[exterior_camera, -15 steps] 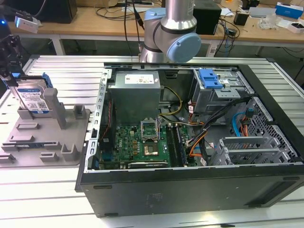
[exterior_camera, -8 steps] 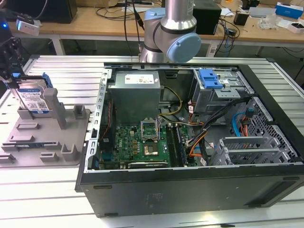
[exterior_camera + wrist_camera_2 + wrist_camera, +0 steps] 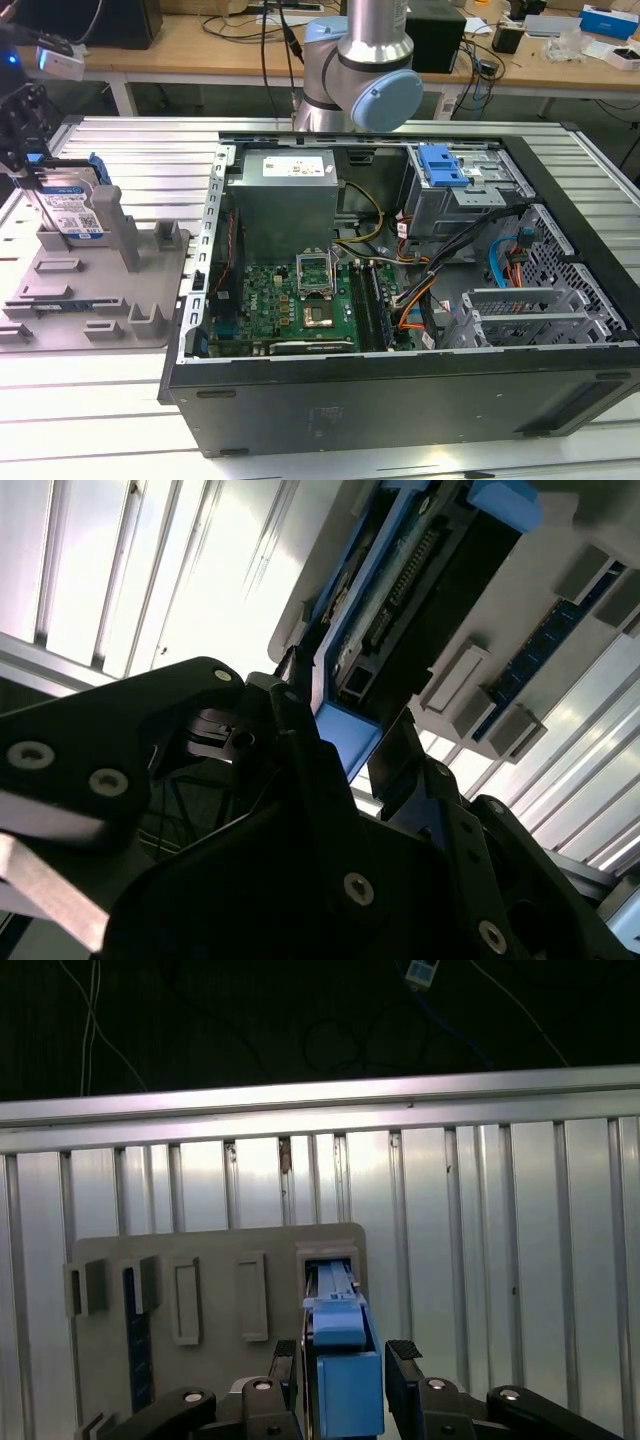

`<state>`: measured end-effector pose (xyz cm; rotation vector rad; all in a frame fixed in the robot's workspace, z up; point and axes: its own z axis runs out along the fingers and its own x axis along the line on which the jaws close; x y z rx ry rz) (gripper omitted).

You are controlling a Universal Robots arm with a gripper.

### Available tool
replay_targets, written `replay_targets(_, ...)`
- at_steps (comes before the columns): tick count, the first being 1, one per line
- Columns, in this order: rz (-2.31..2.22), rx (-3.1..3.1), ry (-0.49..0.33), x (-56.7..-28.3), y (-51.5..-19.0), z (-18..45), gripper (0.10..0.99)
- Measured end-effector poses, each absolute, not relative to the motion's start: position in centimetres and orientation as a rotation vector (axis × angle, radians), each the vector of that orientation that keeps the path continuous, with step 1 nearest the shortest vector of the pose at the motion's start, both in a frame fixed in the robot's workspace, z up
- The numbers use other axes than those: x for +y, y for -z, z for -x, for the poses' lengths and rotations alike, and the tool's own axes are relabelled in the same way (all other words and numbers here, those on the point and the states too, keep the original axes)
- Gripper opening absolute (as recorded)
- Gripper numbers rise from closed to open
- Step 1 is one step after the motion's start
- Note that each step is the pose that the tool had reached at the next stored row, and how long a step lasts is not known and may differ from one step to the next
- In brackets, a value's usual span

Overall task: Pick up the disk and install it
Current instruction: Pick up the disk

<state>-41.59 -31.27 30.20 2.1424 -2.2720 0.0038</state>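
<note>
We see the gripper (image 3: 27, 150) at the exterior view's far left, over the grey fixture (image 3: 110, 290) on the slatted table (image 3: 130, 150). The disk (image 3: 72, 208) stands on edge in a slot at the fixture's back corner, label facing the exterior camera, blue bracket round it.

In the first wrist view, the gripper (image 3: 345, 1357) sits over the disk (image 3: 343, 1325), one black finger (image 3: 285, 1360) on each side of the bracket's blue top edge. The fingers are still part open, so we read the gripper as not yet closed on the disk. The disk's lower end is still down in the fixture (image 3: 270, 1245) slot.

The second wrist view agrees: the open fingers stand either side of the disk's blue end, and the disk's connector edge shows beyond it.

The open case (image 3: 400, 405) lies well apart from the disk, to the exterior view's right. The arm (image 3: 360, 60) rises behind the case.
</note>
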Motion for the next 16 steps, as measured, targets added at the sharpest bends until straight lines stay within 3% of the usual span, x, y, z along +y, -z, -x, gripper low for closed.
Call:
replay_targets(6,-2.142,-2.272,-0.004,-31.27,-30.0,41.66,0.467)
replay_targets(7,-2.142,-2.272,-0.004,-31.27,-29.97,41.67,0.396)
replay_targets(16,-2.142,-2.272,-0.004,-31.27,-29.86,41.74,0.396)
